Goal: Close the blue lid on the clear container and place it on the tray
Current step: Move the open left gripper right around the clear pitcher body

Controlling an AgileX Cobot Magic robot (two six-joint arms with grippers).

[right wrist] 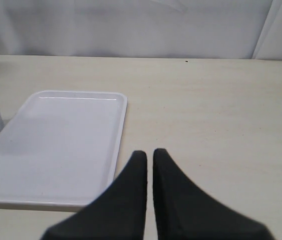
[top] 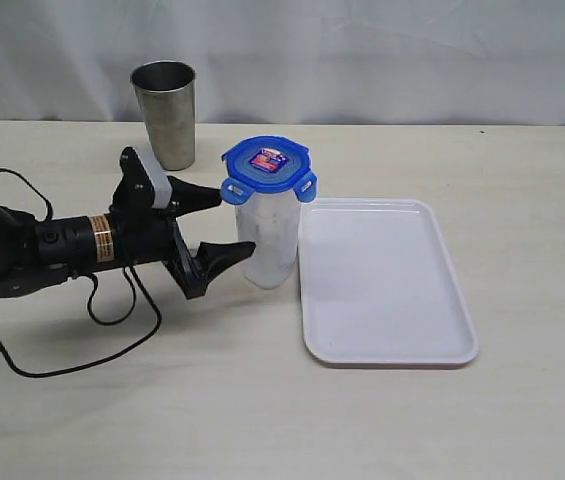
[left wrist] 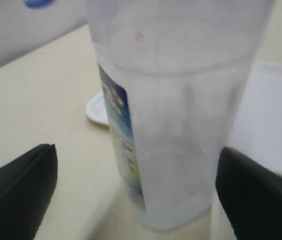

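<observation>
- the left pincer is held spread, one finger on either side of the clear container.
- the blue lid is seated on the clear container, which stands on the tabletop just beside the tray.
- the right pincer is pressed together.

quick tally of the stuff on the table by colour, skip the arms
blue: 1, the blue lid
clear: 1, the clear container
steel grey: 1, the steel cup
white: 1, the tray
total: 4
</observation>
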